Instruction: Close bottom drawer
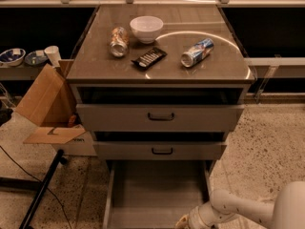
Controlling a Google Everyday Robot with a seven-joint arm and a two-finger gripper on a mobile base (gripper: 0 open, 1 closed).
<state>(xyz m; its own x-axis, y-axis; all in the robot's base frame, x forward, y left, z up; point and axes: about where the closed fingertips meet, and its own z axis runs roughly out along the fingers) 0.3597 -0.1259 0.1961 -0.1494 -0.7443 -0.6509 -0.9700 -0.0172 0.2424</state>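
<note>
The bottom drawer is pulled far out of the grey cabinet, its plain grey inside showing; its front panel and handle lie below the picture's lower edge. My gripper sits at the bottom edge, at the drawer's front right end, on a white arm that comes in from the lower right. The fingers are cut off by the picture's edge. The two drawers above, the top one and the middle one, each with a black handle, stand slightly out.
On the cabinet top lie a white bowl, two tipped cans and a black-wrapped snack bar. An open cardboard box stands at the left, with a black stand leg on the floor.
</note>
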